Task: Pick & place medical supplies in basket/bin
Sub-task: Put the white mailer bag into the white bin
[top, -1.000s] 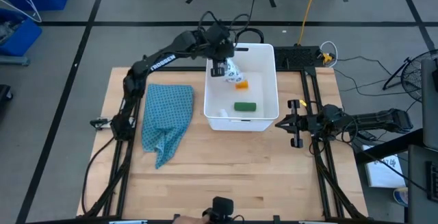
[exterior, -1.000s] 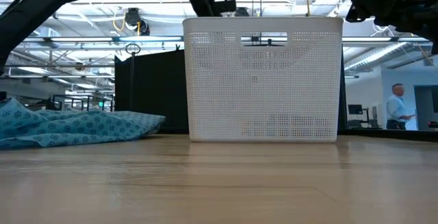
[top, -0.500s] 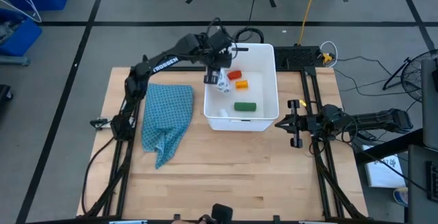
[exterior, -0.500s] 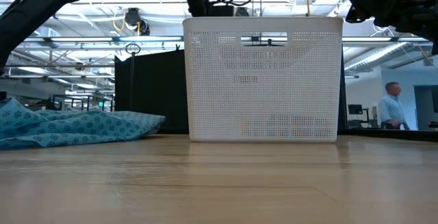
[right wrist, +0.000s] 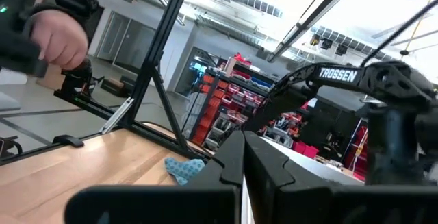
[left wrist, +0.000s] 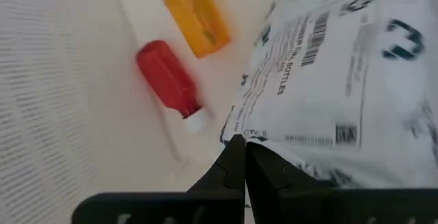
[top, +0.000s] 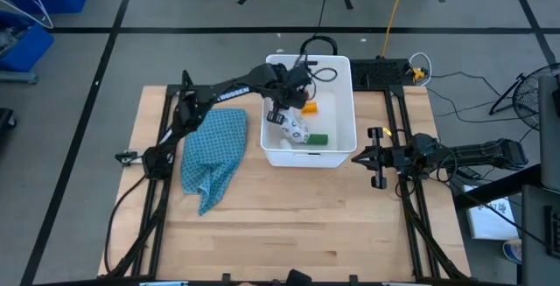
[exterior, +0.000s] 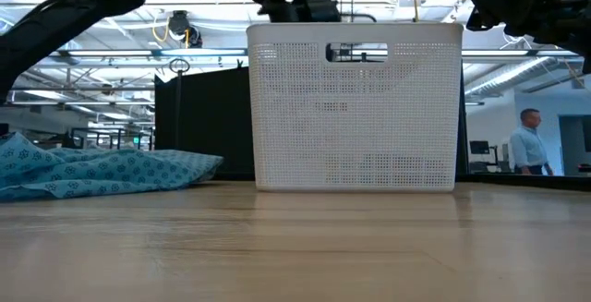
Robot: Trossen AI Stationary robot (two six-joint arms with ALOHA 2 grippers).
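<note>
**Left arm swung packet to the tub's near half — drop looks imminent**

Change: a second ago the left gripper was over the far end of the tub. It dipped to the left wall at the half-second mark and is now over the near half, low inside the rim. The white packet came along with it.

Grip: fingers pressed together, pinching the packet's edge. The left wrist view shows the tips closed on it and the printed face hanging right in front of the lens.

Tub contents now:
- orange bottle – mid tub, same spot as before
- red tube – lying beside the bottle in the wrist view; hidden under the arm from above
- green piece – near end, half covered by the packet

Right gripper: parked off the tub's right side above the table edge, fingers together, holding nothing. It has not moved.

Cloth is unmoved on the table left of the tub. No loose supplies are visible on the table.

Read: the packet is inside the tub's footprint but not yet released. Opening the fingers should finish this item, and probably the task. One risk is the thin packet sticking to a finger on release.
</note>
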